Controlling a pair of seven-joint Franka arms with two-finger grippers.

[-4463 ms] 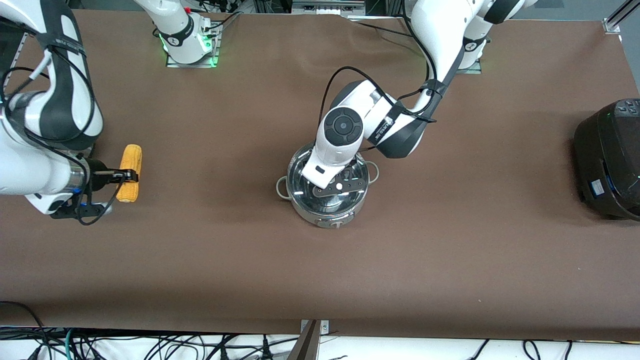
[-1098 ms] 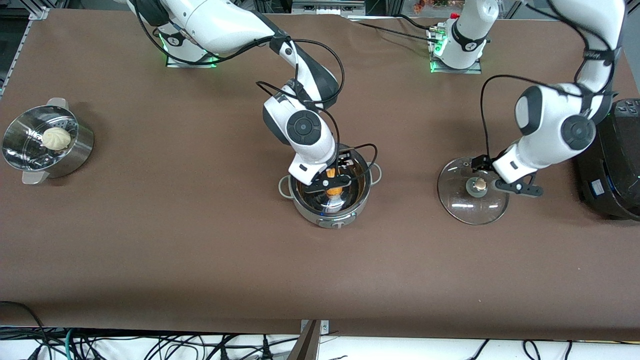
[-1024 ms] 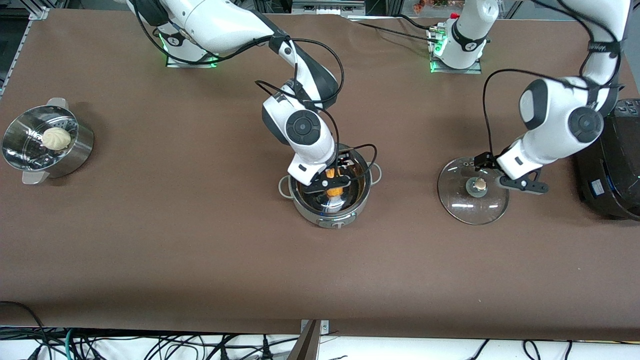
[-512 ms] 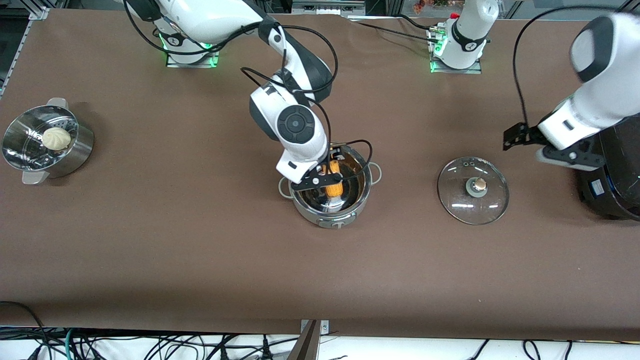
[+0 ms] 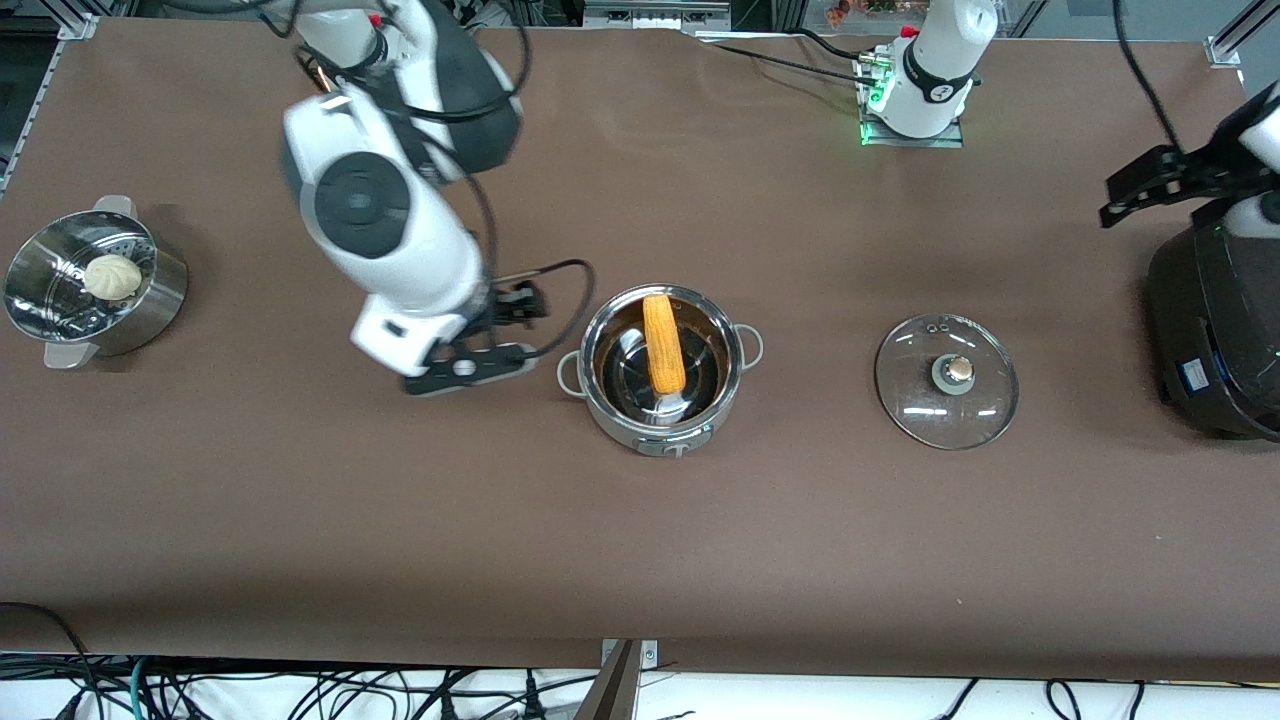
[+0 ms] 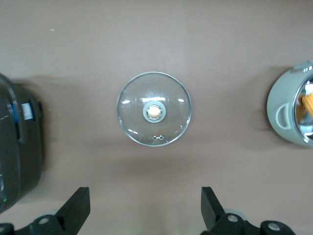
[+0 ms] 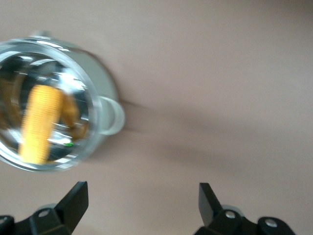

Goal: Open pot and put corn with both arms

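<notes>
The steel pot point(image 5: 660, 415) stands open at the table's middle. The yellow-orange corn point(image 5: 664, 343) lies inside it, one end leaning on the rim. The pot point(image 7: 100, 105) and corn point(image 7: 41, 122) also show in the right wrist view. The glass lid point(image 5: 947, 380) with its tan knob lies flat on the table beside the pot, toward the left arm's end; it also shows in the left wrist view point(image 6: 154, 111). My right gripper point(image 5: 505, 325) point(image 7: 142, 200) is open and empty, up over bare table beside the pot. My left gripper point(image 5: 1140, 190) point(image 6: 144, 213) is open and empty, high near the black cooker.
A perforated steel steamer pot point(image 5: 150, 300) with a white bun point(image 5: 111, 275) stands at the right arm's end. A big black cooker point(image 5: 1215, 320) stands at the left arm's end, and it shows in the left wrist view point(image 6: 17, 152).
My right gripper let go of the corn in the pot, rose and moved toward the right arm's end. My left gripper left the lid on the table and lifted away toward the cooker.
</notes>
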